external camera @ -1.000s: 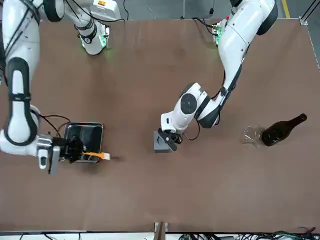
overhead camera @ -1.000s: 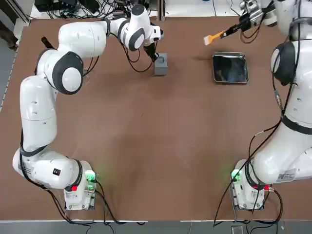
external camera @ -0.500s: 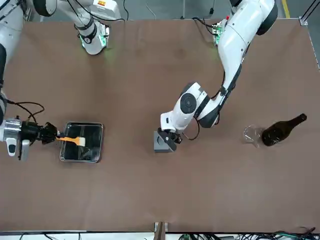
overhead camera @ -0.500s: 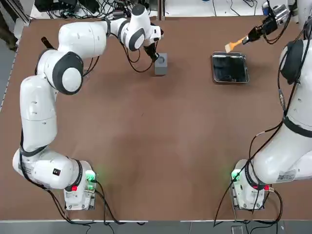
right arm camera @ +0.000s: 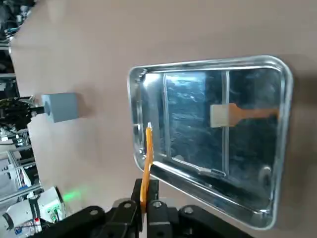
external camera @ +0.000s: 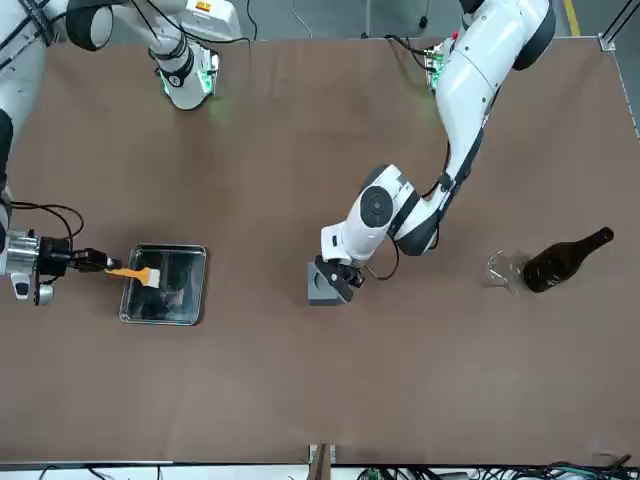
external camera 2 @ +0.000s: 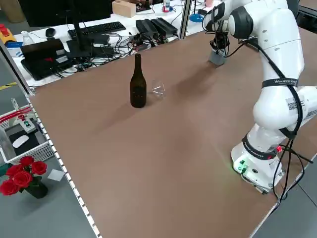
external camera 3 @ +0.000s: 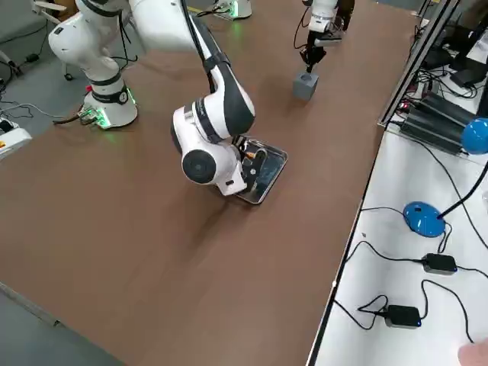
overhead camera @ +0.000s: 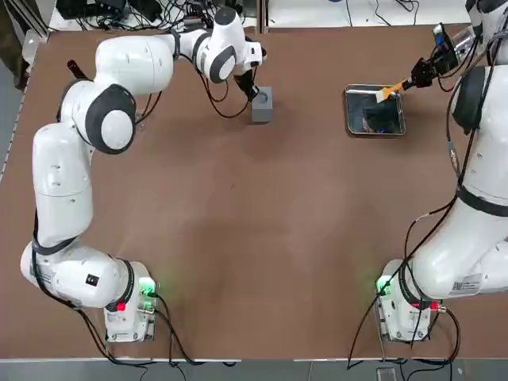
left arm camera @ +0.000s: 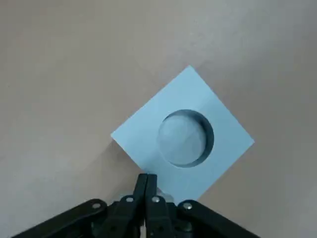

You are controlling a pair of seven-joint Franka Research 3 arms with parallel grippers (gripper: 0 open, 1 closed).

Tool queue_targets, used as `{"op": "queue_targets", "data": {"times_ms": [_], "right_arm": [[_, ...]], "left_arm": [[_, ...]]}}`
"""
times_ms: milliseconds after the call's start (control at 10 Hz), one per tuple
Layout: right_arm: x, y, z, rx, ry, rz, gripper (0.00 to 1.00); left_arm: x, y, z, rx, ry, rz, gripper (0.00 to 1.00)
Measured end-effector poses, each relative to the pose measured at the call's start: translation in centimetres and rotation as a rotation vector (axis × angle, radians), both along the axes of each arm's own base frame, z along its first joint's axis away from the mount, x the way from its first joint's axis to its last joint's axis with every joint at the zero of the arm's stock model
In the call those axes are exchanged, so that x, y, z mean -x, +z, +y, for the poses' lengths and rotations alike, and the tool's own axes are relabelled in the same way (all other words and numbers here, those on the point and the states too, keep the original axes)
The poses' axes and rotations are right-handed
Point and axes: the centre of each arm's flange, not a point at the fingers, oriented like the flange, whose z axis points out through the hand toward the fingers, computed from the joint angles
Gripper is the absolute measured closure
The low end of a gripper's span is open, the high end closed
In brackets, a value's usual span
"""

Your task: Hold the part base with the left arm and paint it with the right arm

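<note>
The part base (overhead camera: pixel 263 103), a small grey block with a round hole on top, sits at the far middle of the table. My left gripper (overhead camera: pixel 254 92) is shut, and its joined fingertips (left arm camera: pixel 146 184) touch the block's edge (left arm camera: pixel 148 131) with nothing between them. My right gripper (overhead camera: pixel 418 77) is shut on an orange-handled brush (overhead camera: pixel 390 90). It holds the brush tilted, with the bristle end over the right part of the shiny metal tray (overhead camera: pixel 349 111). In the right wrist view the brush (right arm camera: pixel 147 153) crosses the tray's rim (right arm camera: pixel 208 63).
A dark bottle (external camera: pixel 565 258) stands upright beside a clear glass (external camera: pixel 505 270) at my far left. Cables and desk gear line the table's far edge. Brown tabletop stretches between the part base and the arm bases.
My right gripper has carried the brush rightwards and towards me, from beyond the tray's far left corner to over its right part. The left arm and the part base have not moved.
</note>
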Motion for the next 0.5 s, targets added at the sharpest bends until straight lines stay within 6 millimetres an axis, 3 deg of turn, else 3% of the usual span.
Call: {"op": "queue_targets", "data": {"times_ms": [300,500], "right_arm": [[0.6,-1.9,-2.6,0.053,-0.046,0.043,0.95],[0.7,-4.2,-3.4,0.081,-0.054,0.072,0.95]], "left_arm": [[0.0,0.0,0.0,0.000,0.000,0.000,0.95],[0.0,0.0,0.0,0.000,0.000,0.000,0.95]]}}
